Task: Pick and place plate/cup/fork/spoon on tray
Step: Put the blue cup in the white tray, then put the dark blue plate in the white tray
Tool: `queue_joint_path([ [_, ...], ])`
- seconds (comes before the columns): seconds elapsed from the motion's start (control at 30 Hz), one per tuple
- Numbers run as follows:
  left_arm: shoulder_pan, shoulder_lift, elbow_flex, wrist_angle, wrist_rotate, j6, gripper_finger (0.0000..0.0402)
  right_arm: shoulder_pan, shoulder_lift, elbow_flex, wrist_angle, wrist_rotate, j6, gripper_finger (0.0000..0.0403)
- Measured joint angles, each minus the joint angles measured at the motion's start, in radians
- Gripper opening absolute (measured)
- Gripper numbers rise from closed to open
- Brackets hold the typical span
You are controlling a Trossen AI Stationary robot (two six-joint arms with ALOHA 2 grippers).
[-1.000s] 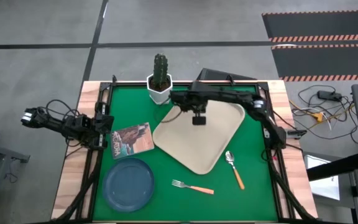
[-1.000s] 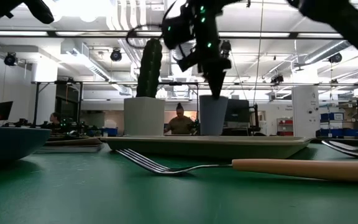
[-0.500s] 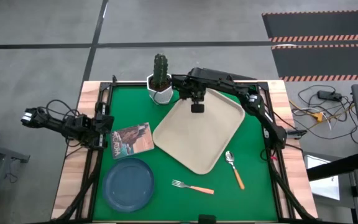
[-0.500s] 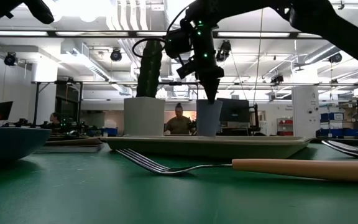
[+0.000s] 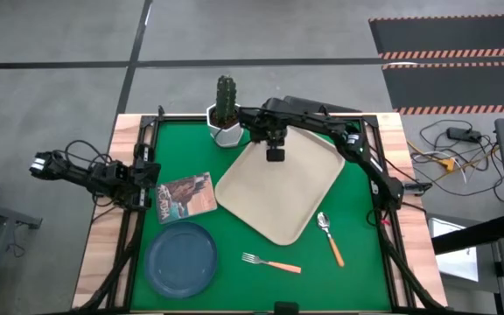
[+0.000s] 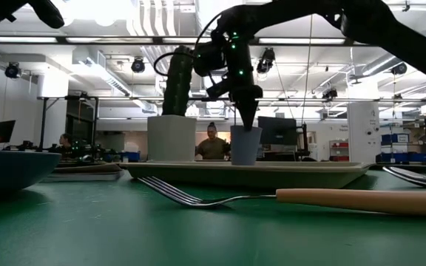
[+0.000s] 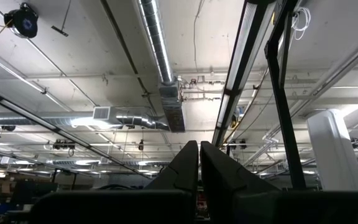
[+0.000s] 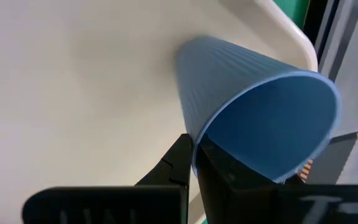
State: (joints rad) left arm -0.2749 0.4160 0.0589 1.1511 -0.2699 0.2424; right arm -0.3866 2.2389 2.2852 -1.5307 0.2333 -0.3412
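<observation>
My right gripper (image 6: 245, 117) is shut on the small blue cup (image 6: 245, 145) over the far left corner of the cream tray (image 5: 278, 192). In the high view the gripper hides the cup. The dark blue plate (image 5: 180, 258) lies near left on the green mat. The fork (image 5: 269, 262) lies right of the plate. The spoon (image 5: 330, 236) lies by the tray's near right edge. My left gripper (image 7: 197, 168) is shut and empty over the table's left side, pointing at the ceiling. My right gripper pinches the cup's wall at the rim (image 8: 194, 144), one finger inside the cup and one outside. The fingers come from above, pointing down. The cup stands upright below them, its base down at the tray floor. I cannot tell whether the base touches the tray.
A white pot with a cactus (image 5: 226, 121) stands just left of the cup, past the tray's far left corner. A picture card (image 5: 186, 194) lies left of the tray. Most of the tray floor is bare.
My right gripper has carried the cup toward the tray's far left corner, nearer the cactus pot, and lowered it. The cup has stayed upright, and its base now sits lower behind the tray rim.
</observation>
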Motion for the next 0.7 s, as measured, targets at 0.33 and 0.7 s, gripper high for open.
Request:
queue_joint_path([
  [0.33, 0.0, 0.0, 0.0, 0.0, 0.0, 0.0, 0.0, 0.0, -0.004, 0.005, 0.013, 0.005, 0.04, 0.0067],
  [0.7, 0.0, 0.0, 0.0, 0.0, 0.0, 0.0, 0.0, 0.009, -0.041, 0.065, -0.032, 0.002, 0.152, 0.012],
])
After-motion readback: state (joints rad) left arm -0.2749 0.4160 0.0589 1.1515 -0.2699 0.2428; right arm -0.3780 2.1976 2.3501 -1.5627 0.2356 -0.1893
